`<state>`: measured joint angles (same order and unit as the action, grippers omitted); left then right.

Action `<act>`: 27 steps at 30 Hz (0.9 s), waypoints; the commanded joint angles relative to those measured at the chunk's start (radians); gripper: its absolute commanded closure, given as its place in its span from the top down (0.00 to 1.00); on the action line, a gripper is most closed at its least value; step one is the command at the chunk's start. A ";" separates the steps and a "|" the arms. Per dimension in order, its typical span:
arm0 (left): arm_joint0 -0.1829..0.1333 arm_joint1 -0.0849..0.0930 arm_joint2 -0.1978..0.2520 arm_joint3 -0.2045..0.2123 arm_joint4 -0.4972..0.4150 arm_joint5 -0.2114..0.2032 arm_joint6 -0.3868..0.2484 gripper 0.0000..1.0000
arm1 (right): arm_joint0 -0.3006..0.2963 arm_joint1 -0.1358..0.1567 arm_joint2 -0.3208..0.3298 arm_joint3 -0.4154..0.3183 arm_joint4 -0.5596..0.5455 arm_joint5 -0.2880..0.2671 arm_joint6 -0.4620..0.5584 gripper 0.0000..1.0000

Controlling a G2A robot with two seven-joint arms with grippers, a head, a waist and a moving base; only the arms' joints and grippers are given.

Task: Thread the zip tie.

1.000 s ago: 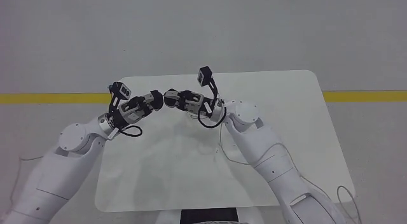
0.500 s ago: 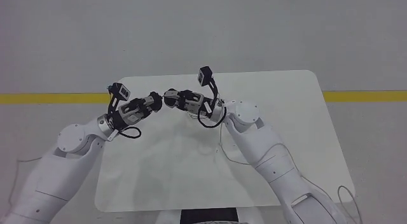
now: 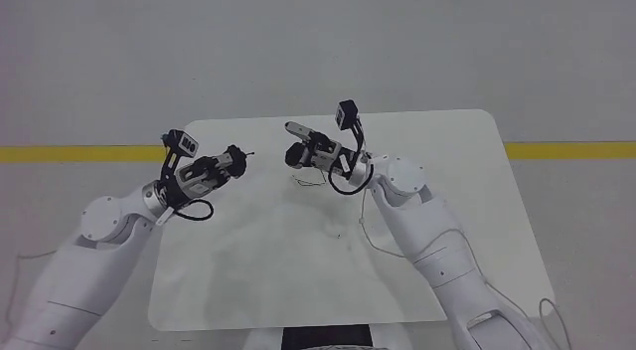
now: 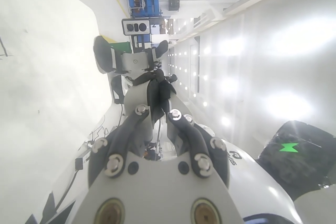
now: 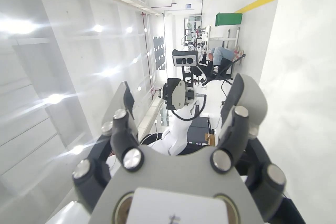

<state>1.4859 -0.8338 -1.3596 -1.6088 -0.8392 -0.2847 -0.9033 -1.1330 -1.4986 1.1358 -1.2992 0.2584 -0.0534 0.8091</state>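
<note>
Thin dark piece [image 3: 309, 181] sticking out of the left gripper's fingertips, above the table, can't tell if it's the zip tie. Too thin to make out head vs tail, or whether it's looped. Right gripper is held above the table, spread wide, nothing between the fingers [image 5: 242, 96]. Left one has its pads pressed together. In the top view a tiny dark sliver pokes out at its tip, it's pinching that but can't tell what it is. Judgement: threading is not done, and neither arm clearly has the tie. Handling-wise expect near-zero weight, a slick, springy plastic strip, and it'll flick if nudged. I'd pinch across the flat of the strap, close to the head with one gripper and a short way back from the tail tip with the other, so the free end stays short and stiff enough to aim. Risk: the tail bows away from the slot if gripped too far back.
</note>
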 commanded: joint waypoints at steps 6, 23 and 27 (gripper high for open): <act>0.000 0.000 -0.028 -0.019 -0.040 0.013 -0.013 0.00 | -0.001 0.001 0.001 -0.001 0.000 0.000 0.005 1.00; 0.034 -0.084 -0.176 0.072 0.045 -0.055 -0.129 0.00 | -0.001 0.001 0.001 -0.001 0.000 0.000 0.005 1.00; 0.035 -0.139 -0.237 0.140 -0.004 -0.055 -0.258 0.00 | -0.001 0.001 0.001 -0.001 0.000 0.000 0.005 1.00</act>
<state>1.5234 -0.9600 -1.5822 -1.4903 -0.8329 -0.3400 -1.1307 -1.1341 -1.4976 1.1371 -1.3007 0.2584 -0.0532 0.8141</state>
